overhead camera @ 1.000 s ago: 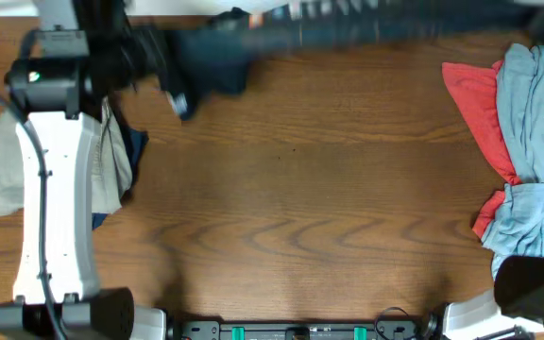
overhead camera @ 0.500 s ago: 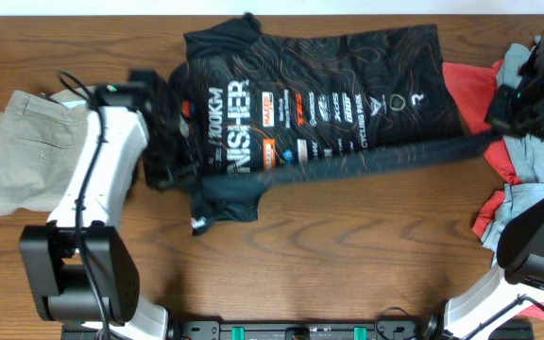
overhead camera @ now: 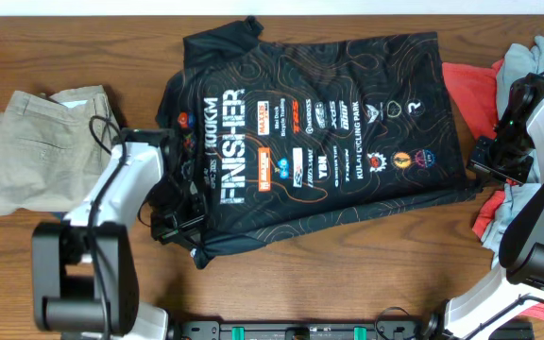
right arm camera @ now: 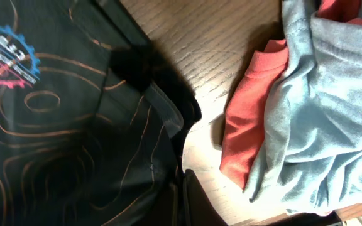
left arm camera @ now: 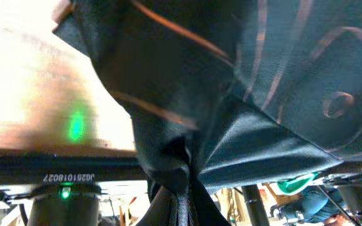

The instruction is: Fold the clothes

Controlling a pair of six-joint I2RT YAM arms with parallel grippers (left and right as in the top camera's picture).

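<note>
two grippers: left gripper and right gripper are each clamping the near edge of the black jersey
black jersey: is lying spread out, logos up, on the desk

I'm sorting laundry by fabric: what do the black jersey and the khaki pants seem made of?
The black jersey looks like thin synthetic sports knit: faint sheen, fine mesh texture up close, printed logos. The khaki pants look like matte woven cotton, perhaps twill: crisp stitched seams and a pocket.
</note>
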